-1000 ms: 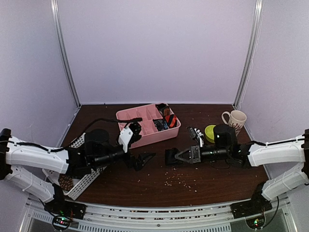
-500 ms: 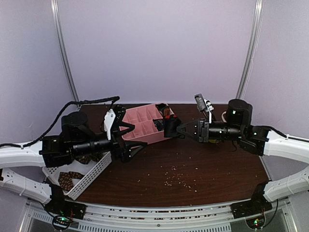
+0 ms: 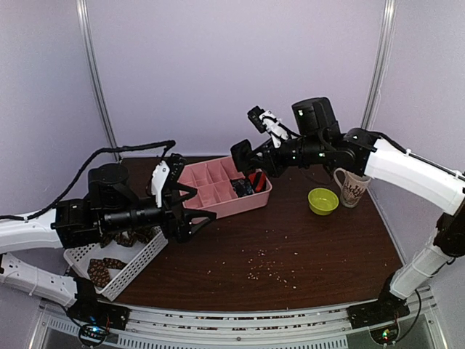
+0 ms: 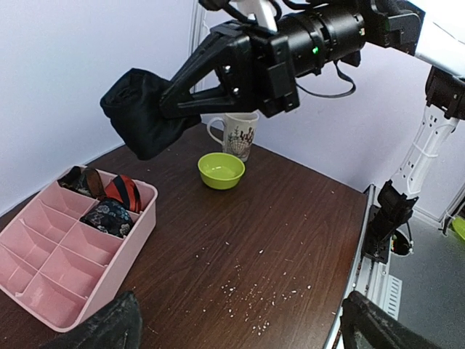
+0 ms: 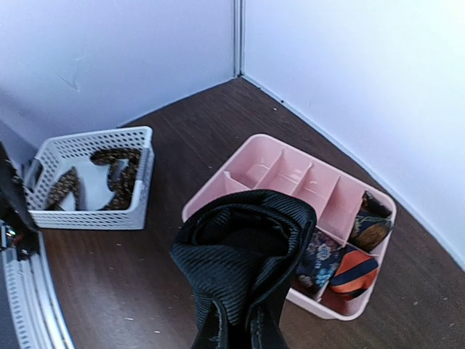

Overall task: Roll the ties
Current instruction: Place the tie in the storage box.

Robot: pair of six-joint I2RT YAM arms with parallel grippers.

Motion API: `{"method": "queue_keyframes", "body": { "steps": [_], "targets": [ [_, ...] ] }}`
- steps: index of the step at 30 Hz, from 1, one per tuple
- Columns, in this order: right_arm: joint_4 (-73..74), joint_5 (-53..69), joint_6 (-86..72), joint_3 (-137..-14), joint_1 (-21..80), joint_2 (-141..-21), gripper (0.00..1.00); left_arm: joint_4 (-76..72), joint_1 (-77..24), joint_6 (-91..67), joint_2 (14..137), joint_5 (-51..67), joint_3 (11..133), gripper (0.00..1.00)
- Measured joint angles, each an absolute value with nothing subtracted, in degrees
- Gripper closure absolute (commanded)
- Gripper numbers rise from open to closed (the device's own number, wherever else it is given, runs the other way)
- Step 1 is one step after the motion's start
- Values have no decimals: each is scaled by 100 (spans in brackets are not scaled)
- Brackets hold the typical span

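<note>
While right tool [image 4: 174, 105] grips one black coil [image 5: 243, 254] | tray [image 5: 280, 171]: three coils [image 5: 356, 269]

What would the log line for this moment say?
right end effector: shut on rolled black tie, aloft near pink tray | left end effector: open, empty | tray: three rolled ties inside

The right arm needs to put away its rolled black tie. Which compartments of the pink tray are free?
The pink tray has bare compartments toward the white basket. Its end nearer the green bowl is crowded: an orange-striped coil, a blue patterned coil and a brown coil fill compartments there.
</note>
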State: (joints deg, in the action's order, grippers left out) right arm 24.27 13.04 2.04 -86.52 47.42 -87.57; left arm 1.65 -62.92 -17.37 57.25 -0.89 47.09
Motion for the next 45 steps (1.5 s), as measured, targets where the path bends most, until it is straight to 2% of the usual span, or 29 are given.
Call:
{"method": "queue_keyframes", "body": {
  "steps": [11,24,35,45],
  "targets": [
    [2936,-80,2606,-10171,4768,-10420,100,220,-6187,-2259,4998,-506,4029,2],
    [2716,-738,4615,-10562,4790,-11478,100,421,-6176,-2512,4327,-812,3664,2],
    [2875,-1011,5441,-11552,4831,-12752,100,489,-6154,-2593,3778,-985,3391,2],
    [3245,-1313,6023,-11830,4899,-13397,100,495,-6154,-2648,3503,-1122,3227,2]
  ]
}}
